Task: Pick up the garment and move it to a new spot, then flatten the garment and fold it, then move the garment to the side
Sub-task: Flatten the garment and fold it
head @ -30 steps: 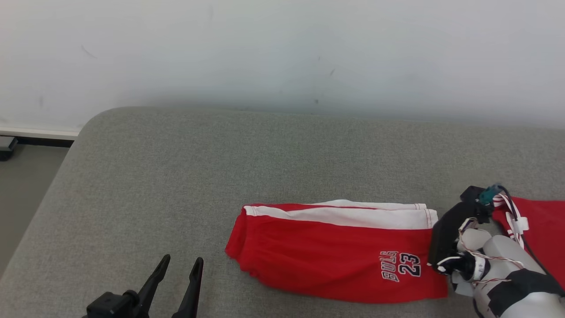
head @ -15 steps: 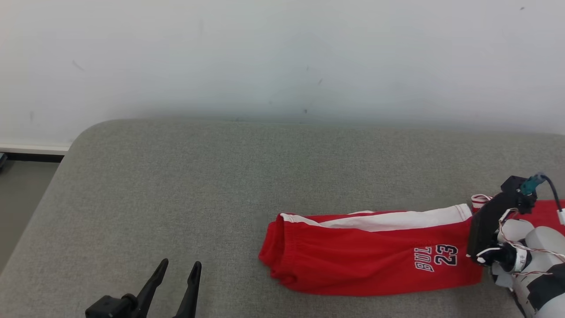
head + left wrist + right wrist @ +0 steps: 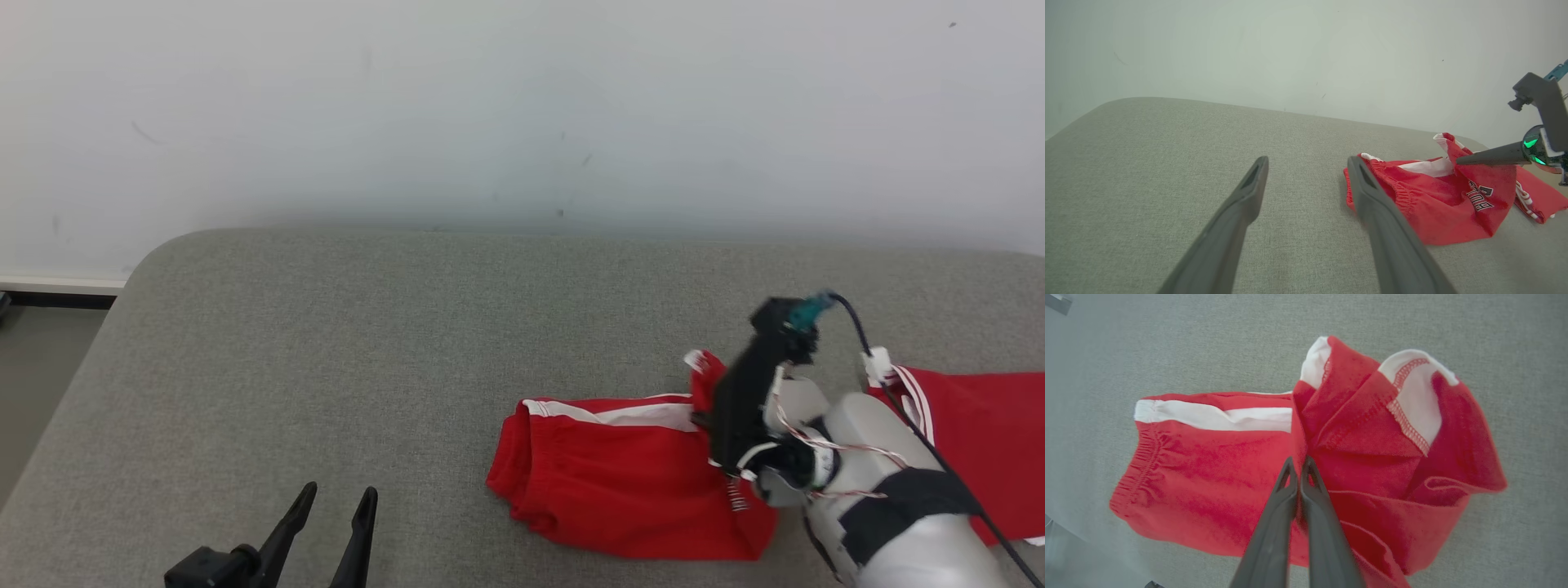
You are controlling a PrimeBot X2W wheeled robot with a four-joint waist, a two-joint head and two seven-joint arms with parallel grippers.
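left gripper point(image 3: 340, 490) at near edge of the grey cushion point(image 3: 408, 343), left of middle; fingers apart, nothing between them, well apart from the garment; garment point(image 3: 620, 474) is red shorts with a white side stripe, lying close to the near edge, right of middle, elastic waistband end pointing left; right gripper point(image 3: 1299, 460) has its fingers pinched together on a fold at the garment's leg end; that end is raised off the cushion and bunched over the flat part, white hem lining showing; lettered print partly visible on the lifted fabric in left wrist view; second red piece with striped trim point(image 3: 996, 441) just beyond the right arm, by the right edge; pale wall point(image 3: 522, 106) behind the far edge
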